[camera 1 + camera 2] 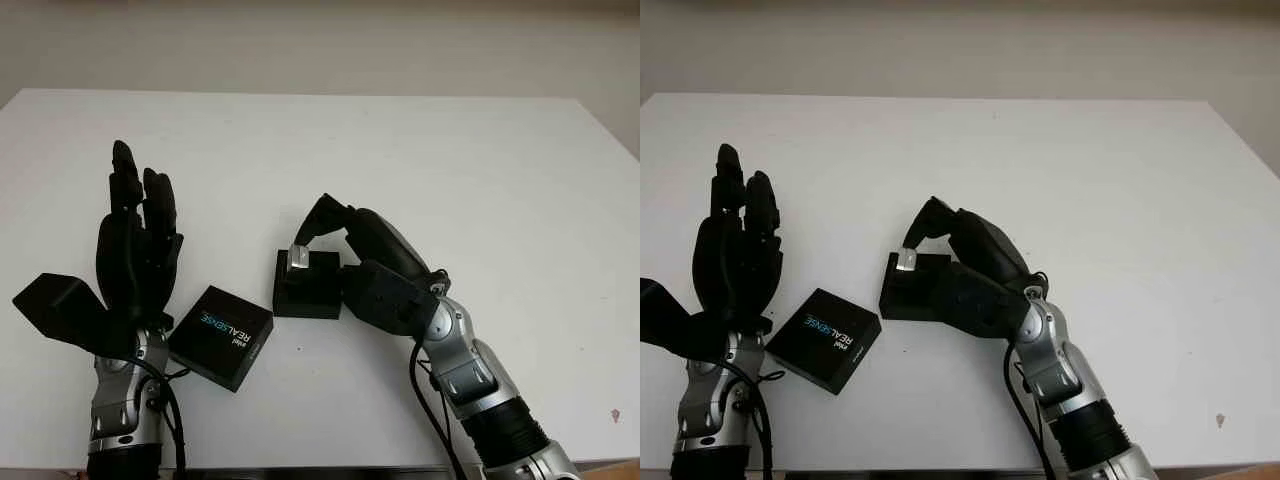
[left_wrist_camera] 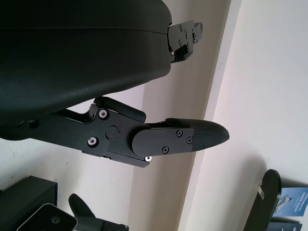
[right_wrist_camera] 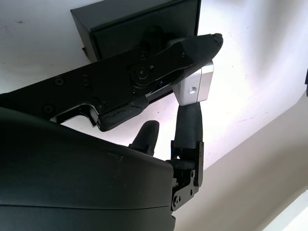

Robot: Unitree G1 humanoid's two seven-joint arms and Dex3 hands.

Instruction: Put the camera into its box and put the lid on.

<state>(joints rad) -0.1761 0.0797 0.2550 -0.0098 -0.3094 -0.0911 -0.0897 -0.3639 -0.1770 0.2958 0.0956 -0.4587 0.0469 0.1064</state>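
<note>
A small silver camera [image 1: 299,258] is pinched in my right hand [image 1: 322,232], which is shut on it just over the far left corner of the open black box [image 1: 308,290]. In the right wrist view the camera [image 3: 194,87] sits between two black fingertips [image 3: 204,45], with the box [image 3: 139,21] right behind it. The black lid [image 1: 222,336], printed REALSENSE, lies flat on the table to the left of the box. My left hand [image 1: 138,215] is held about level and open beside the lid, holding nothing.
The white table [image 1: 480,180] stretches wide behind and to the right of the box. A black wedge-shaped mount [image 1: 55,305] juts out from my left wrist toward the table's left edge. The table's front edge runs just below both forearms.
</note>
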